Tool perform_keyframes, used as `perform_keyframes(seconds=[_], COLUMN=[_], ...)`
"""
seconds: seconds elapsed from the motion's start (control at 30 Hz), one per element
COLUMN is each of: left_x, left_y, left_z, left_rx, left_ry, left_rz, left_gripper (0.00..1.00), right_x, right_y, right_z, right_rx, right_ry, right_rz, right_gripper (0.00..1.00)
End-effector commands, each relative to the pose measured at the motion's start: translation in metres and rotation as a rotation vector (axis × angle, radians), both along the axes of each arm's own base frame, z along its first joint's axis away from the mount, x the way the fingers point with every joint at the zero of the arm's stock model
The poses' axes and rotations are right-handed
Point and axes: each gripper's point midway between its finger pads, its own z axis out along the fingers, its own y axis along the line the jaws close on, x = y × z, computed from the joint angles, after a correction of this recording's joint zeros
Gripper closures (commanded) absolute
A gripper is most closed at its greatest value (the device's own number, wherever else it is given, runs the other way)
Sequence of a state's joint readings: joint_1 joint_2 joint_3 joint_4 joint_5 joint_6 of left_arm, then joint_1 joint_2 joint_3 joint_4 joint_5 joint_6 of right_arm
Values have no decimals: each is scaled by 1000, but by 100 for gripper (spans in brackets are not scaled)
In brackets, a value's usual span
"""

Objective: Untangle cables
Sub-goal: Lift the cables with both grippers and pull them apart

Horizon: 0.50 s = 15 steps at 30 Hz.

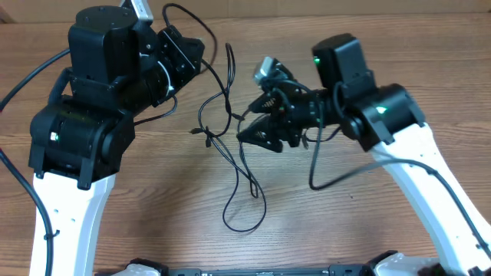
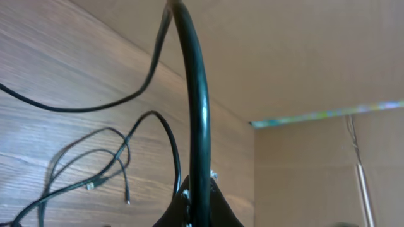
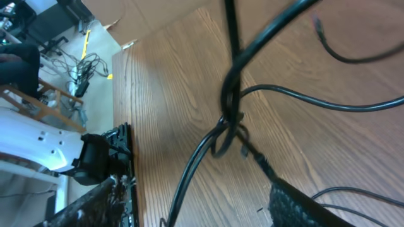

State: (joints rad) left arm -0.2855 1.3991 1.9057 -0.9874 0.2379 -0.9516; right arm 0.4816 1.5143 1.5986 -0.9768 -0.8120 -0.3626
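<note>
Black cables (image 1: 230,153) knotted (loosely) | left pincer (image 2: 196,205) clamps one | right pincer (image 1: 250,129) spread

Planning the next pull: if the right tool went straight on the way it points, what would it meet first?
Probably the tangled black cables just ahead of the right tool, though its height above them is unclear.

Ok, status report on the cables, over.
Left tool shut on cable. Right tool open, at the knot. Cable not untangled; nothing else obstructing.
</note>
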Motion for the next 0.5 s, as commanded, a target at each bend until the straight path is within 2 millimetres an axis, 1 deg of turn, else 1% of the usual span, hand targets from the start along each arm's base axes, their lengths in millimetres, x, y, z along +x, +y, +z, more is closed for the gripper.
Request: perform_keyframes(seconds=[0.0, 0.03, 0.1, 0.23, 0.27, 0.33, 0.47], left_x=[-7, -8, -8, -7, -6, -6, -5], left_y=[-10, -10, -10, -10, -10, -13, -15], left_z=[16, 16, 16, 19, 20, 24, 29], left_rx=[-56, -57, -57, -60, -61, -71, -84], left_ry=[-23, -24, -24, -34, -39, -53, -71], left_rz=[-60, -62, -62, -63, -63, -76, -82], left_gripper=[96, 96, 96, 96, 96, 96, 96], right_x=[6, 8, 10, 12, 13, 14, 17], right_y=[12, 13, 16, 18, 19, 19, 21], right_z=[-5, -7, -9, -6, -6, -4, -1], right_rx=[6, 8, 15, 27, 30, 35, 49], right_ry=[-1, 2, 5, -8, -13, -23, -36], right_rz=[25, 29, 35, 38, 38, 38, 32], right_gripper=[36, 39, 49, 51, 53, 61, 63])
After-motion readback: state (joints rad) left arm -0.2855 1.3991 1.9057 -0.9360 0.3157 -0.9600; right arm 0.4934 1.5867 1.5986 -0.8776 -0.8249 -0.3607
